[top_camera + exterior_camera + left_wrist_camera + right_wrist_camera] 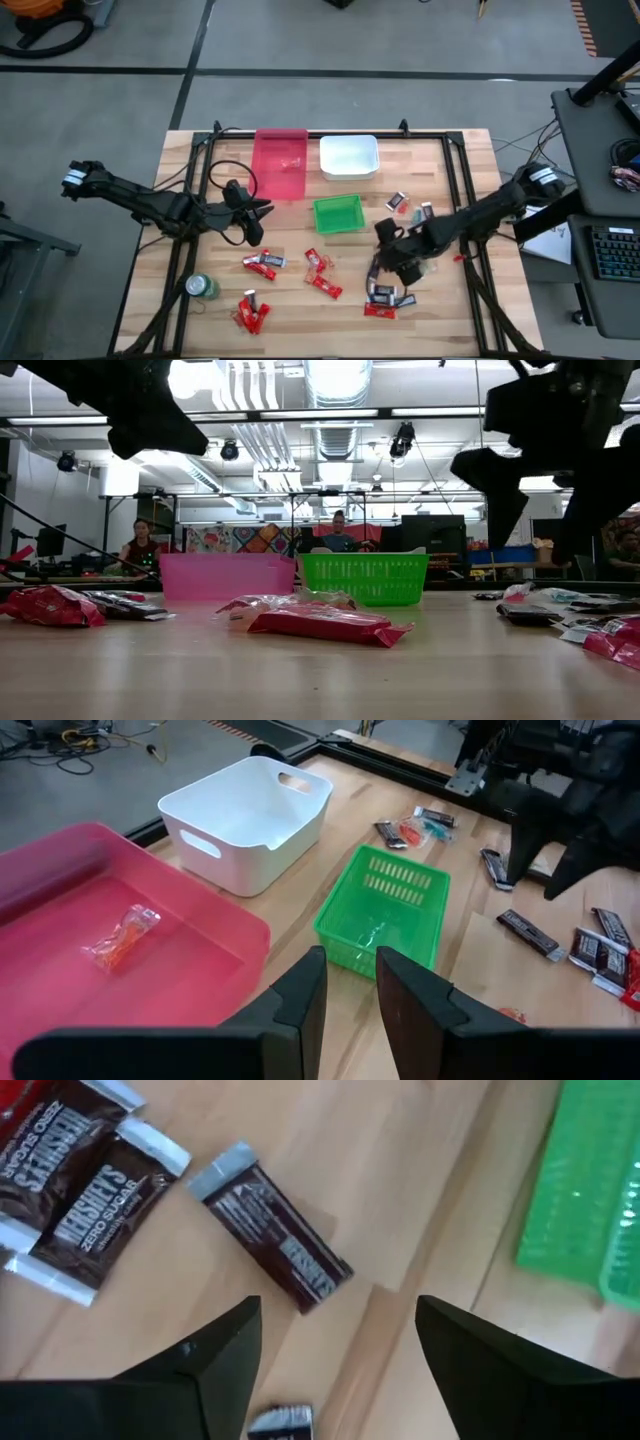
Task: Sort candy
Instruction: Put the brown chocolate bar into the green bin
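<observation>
Small wrapped candies lie scattered on the wooden table: red ones [262,263] [325,288] [252,312] toward the near edge, dark ones [385,295] [398,200] on the right. My right gripper [385,242] hovers open above the right-hand group. In its wrist view a dark bar [270,1245] lies flat just ahead of the spread fingers [340,1345], beside two more dark wrappers [80,1210]. My left gripper [258,215] hangs open and empty by the pink bin's near edge, its fingers [350,985] a narrow gap apart.
Pink bin [280,165] holds one clear orange-tinted sweet [120,935]. White bin [348,157] stands beside it at the far edge, and the green basket [338,213] sits mid-table. A green can [202,287] stands near the left front. Black frame rails border the table.
</observation>
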{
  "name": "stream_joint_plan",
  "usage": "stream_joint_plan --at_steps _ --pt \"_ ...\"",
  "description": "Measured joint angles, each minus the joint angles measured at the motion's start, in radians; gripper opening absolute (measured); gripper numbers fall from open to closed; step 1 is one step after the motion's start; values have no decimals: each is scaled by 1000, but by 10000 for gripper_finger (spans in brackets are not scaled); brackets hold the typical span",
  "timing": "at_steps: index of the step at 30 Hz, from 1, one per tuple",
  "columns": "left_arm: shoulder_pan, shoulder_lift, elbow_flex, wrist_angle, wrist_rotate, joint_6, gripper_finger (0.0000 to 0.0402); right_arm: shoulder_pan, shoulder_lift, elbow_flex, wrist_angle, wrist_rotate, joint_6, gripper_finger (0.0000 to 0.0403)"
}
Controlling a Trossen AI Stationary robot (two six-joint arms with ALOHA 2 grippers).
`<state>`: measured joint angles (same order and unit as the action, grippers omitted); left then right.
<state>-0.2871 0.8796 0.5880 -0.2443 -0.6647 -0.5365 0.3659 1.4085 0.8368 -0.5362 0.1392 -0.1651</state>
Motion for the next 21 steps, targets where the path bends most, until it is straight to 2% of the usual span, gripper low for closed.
stream_joint_plan --at_steps 12,21 --pt "0 2 0 6 1 0 75 -2 233 140 -87 -8 -112 244" --pt "0 2 0 6 2 0 75 -4 303 170 -101 -22 -137 244"
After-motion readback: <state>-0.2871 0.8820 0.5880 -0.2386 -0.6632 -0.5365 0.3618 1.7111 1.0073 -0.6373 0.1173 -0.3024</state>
